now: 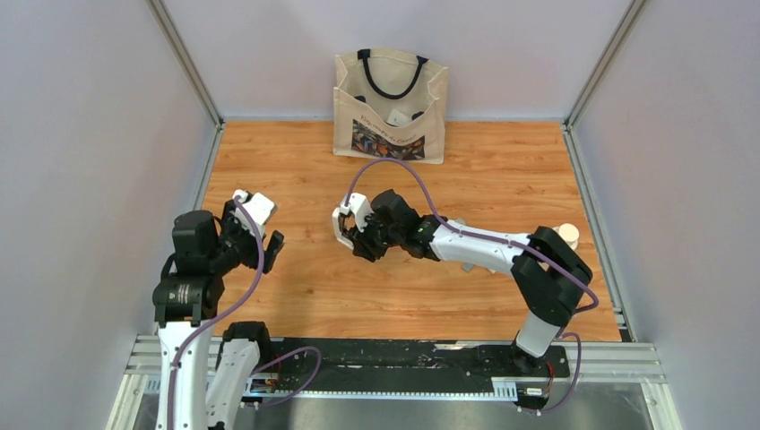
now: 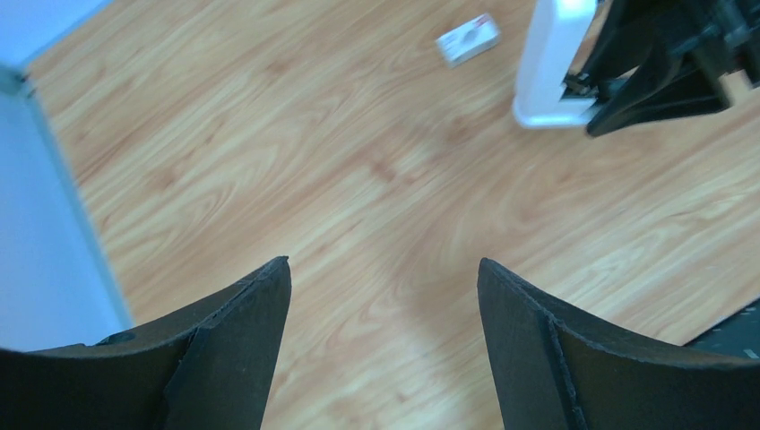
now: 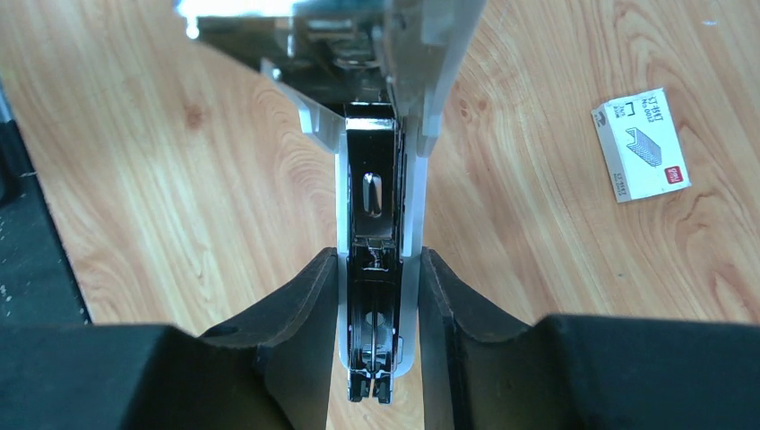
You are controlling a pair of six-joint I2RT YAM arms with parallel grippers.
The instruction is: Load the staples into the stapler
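Right wrist view: right pincer (image 3: 378,260) is closed narrow on the stapler (image 3: 381,179), one finger against each white side wall, with the grip taken at the near end. The stapler's top cover is swung up at the far end, so the chrome magazine channel lies exposed to the camera. Likely reason for this hold: a side grip steadies the body and leaves the channel free from above for loading. Reflections prevent telling whether anything sits in the channel, or whether the stapler rests on the counter (image 3: 134,179). Staples: no loose strip can be made out in any view. Only the staple box (image 3: 641,143) shows, white with a red mark, lying flat on the wood beside the stapler and apart from it. It appears closed, so the strip is presumably inside. Left wrist view: left pincer (image 2: 384,269) stands wide with nothing between its fingers, over bare wood, facing the stapler's white end with the box beyond. Top external view: both pincers are near each other but not touching. The tote bag (image 1: 390,103) at the back wall plays no part. Judgement: loading has not begun. The free left pincer is placed to fetch staples, and a thin strip will need a fine pinch or it may slip or snap.
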